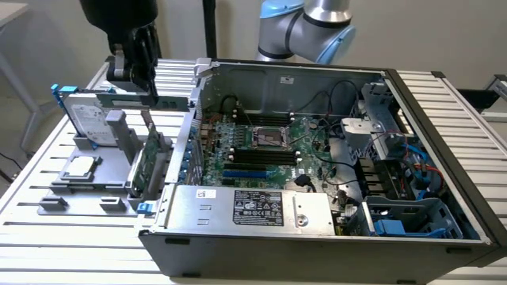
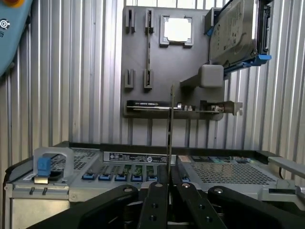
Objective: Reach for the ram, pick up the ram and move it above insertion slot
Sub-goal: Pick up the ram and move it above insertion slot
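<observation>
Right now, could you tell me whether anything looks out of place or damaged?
Nothing stands out. The gripper is shut on the ram, lifted off the grey parts holder; the open computer case sits square on the table.

Hand (image 1: 142,71) clamped on ram (image 1: 151,102), raised above grey tray (image 1: 75,193), beside open computer case (image 1: 428,148).

Robotics lab, open computer case (image 1: 317,196), slatted aluminium workbench (image 1: 71,237), robot arm (image 1: 309,29)

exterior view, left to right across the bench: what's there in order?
Hard drive in its blue frame → tool shut on the ram → card standing in the grey holder → motherboard inside the open computer case → blue-tabbed drive cage.
</observation>
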{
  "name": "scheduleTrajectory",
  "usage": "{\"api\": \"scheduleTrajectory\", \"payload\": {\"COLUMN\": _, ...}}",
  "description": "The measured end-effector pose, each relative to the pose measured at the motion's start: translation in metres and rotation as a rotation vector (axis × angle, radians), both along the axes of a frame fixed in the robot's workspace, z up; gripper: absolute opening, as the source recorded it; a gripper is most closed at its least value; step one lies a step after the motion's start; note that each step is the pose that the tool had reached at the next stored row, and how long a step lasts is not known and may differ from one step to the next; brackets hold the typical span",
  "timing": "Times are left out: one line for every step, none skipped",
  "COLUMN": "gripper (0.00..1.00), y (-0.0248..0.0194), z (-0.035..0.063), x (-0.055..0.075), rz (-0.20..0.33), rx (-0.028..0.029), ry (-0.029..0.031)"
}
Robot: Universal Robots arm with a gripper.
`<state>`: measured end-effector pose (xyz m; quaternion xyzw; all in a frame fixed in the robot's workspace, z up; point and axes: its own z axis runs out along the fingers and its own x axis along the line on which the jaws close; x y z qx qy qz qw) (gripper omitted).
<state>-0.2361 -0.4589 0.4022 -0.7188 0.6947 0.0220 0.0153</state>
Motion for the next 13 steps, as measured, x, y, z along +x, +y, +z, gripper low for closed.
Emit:
{"api": "scheduleTrajectory", "payload": {"gripper": 0.13, "y": 0.0003, "z": 0.0013, "x": 0.004, "rz": 0.000, "rx": 0.0006, "ry": 0.0001}}
{"api": "scheduleTrajectory", "payload": {"gripper": 0.13, "y": 0.0005, "z": 0.0025, "x": 0.007, "rz": 0.000, "rx": 0.0011, "ry": 0.0001}}
{"api": "scheduleTrajectory", "payload": {"gripper": 0.13, "y": 0.0008, "z": 0.0038, "x": 0.010, "rz": 0.000, "rx": 0.0017, "ry": 0.0002}}
{"api": "scheduleTrajectory", "payload": {"gripper": 0.13, "y": 0.0010, "z": 0.0050, "x": 0.014, "rz": 0.000, "rx": 0.0021, "ry": 0.0003}}
{"api": "scheduleTrajectory", "payload": {"gripper": 0.13, "y": 0.0013, "z": 0.0062, "x": 0.018, "rz": 0.000, "rx": 0.0025, "ry": 0.0004}}
{"api": "scheduleTrajectory", "payload": {"gripper": 0.13, "y": 0.0016, "z": 0.0073, "x": 0.021, "rz": 0.000, "rx": 0.0029, "ry": 0.0005}}
{"api": "scheduleTrajectory", "payload": {"gripper": 0.13, "y": 0.0018, "z": 0.0083, "x": 0.025, "rz": 0.000, "rx": 0.0033, "ry": 0.0005}}
{"api": "scheduleTrajectory", "payload": {"gripper": 0.13, "y": 0.0021, "z": 0.0092, "x": 0.029, "rz": 0.000, "rx": 0.0034, "ry": 0.0007}}
{"api": "scheduleTrajectory", "payload": {"gripper": 0.13, "y": 0.0023, "z": 0.0097, "x": 0.033, "rz": 0.000, "rx": 0.0036, "ry": 0.0008}}
{"api": "scheduleTrajectory", "payload": {"gripper": 0.13, "y": 0.0026, "z": 0.0100, "x": 0.038, "rz": 0.000, "rx": 0.0036, "ry": 0.0009}}
{"api": "scheduleTrajectory", "payload": {"gripper": 0.13, "y": 0.0029, "z": 0.0100, "x": 0.042, "rz": 0.000, "rx": 0.0037, "ry": 0.0009}}
{"api": "scheduleTrajectory", "payload": {"gripper": 0.13, "y": 0.0033, "z": 0.0100, "x": 0.047, "rz": 0.000, "rx": 0.0036, "ry": 0.0009}}
{"api": "scheduleTrajectory", "payload": {"gripper": 0.13, "y": 0.0037, "z": 0.0100, "x": 0.051, "rz": 0.000, "rx": 0.0037, "ry": 0.0008}}
